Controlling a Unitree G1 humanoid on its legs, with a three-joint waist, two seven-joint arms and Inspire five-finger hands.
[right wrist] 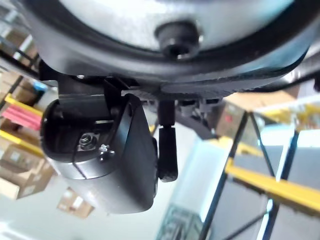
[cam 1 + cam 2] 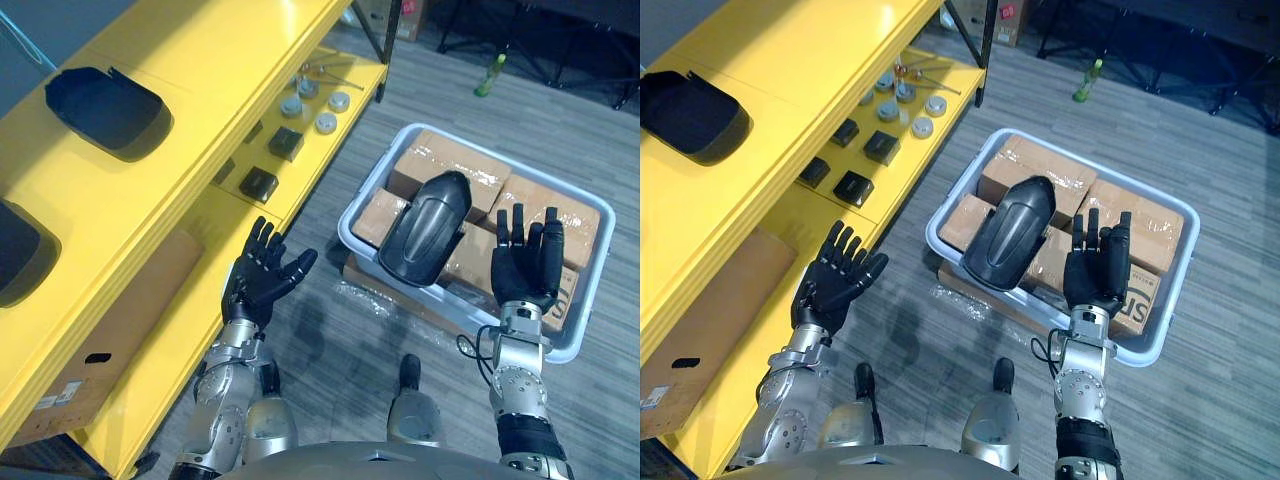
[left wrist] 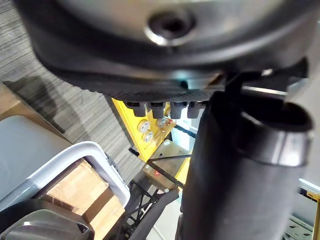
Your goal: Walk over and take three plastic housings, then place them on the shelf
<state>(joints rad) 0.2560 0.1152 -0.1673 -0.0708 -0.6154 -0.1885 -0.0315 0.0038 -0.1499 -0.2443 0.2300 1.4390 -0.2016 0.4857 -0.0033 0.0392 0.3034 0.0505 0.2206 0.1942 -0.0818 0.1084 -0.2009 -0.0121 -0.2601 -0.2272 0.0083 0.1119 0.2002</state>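
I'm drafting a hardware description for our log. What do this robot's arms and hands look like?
The left arm and right arm are silver-grey metal, built from rounded segments with ridged rings near the wrist; the right arm carries a black band lower down. The left hand and right hand are matte black, each with slim fingers and a thumb.

Left hand (image 3: 165, 65) looming dark and close, fingers (image 3: 160, 106) straight in a row, thumb (image 3: 240, 165) beside them. Beyond the fingers, yellow shelf (image 3: 122, 111) with small round parts (image 3: 148, 131). Plank floor (image 3: 55, 100). Grey bin (image 3: 107, 165) holding boxes (image 3: 75, 187); beside those, a dark curved shape, probably a housing (image 3: 45, 231).
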